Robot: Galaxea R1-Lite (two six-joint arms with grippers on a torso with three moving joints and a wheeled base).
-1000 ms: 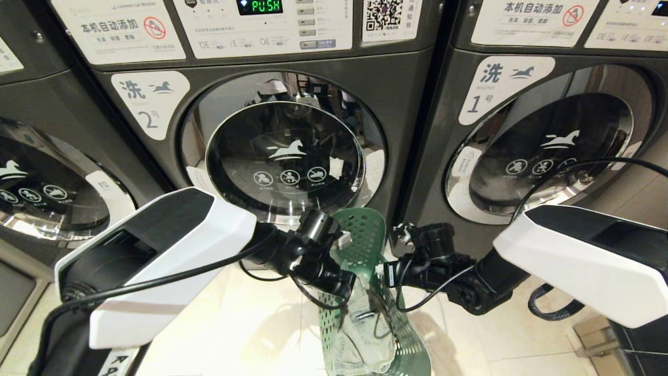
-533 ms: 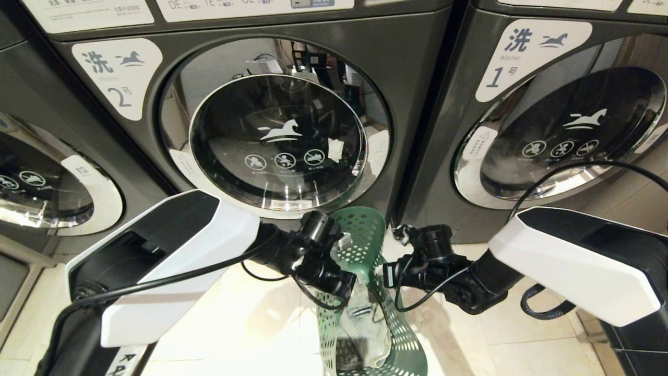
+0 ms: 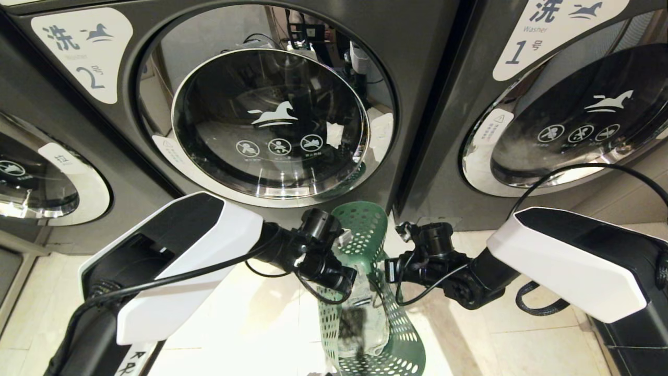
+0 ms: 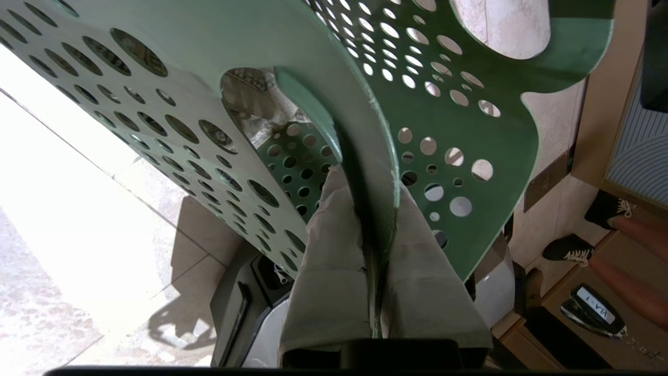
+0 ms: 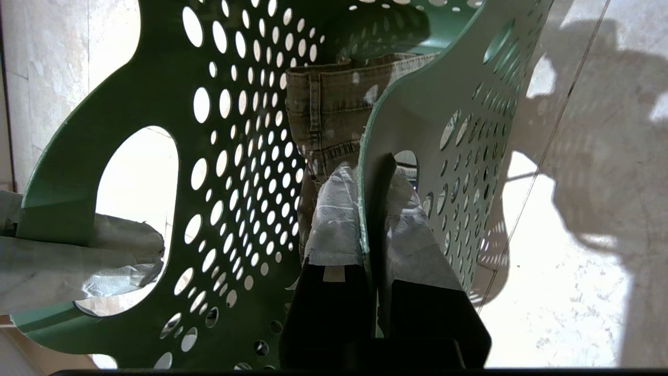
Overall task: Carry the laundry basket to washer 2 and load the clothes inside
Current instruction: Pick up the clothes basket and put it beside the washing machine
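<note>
Perforated dark green plastic laundry basket [image 3: 365, 292] hangs above the floor before washer 2 [image 3: 271, 109]; I have left gripper [image 4: 377, 209] and right gripper [image 5: 371, 209] clamped on opposite walls. It looks light but flexible, so the handle rims suit best. Folded pale denim clothes [image 5: 334, 104] inside are soft. Washer 2's door is shut, blocking loading; washer 1 [image 3: 569, 115] stands beside.

The laundry basket [image 3: 365, 230] at lower centre was matt green perforated plastic. The clothes [image 5: 334, 104] inside were pale, stitched denim. Washer 2 [image 3: 271, 115], upper centre, had a glossy glass door in a polished chrome rim. The floor [image 3: 250, 324] was smooth, shiny tile.
</note>
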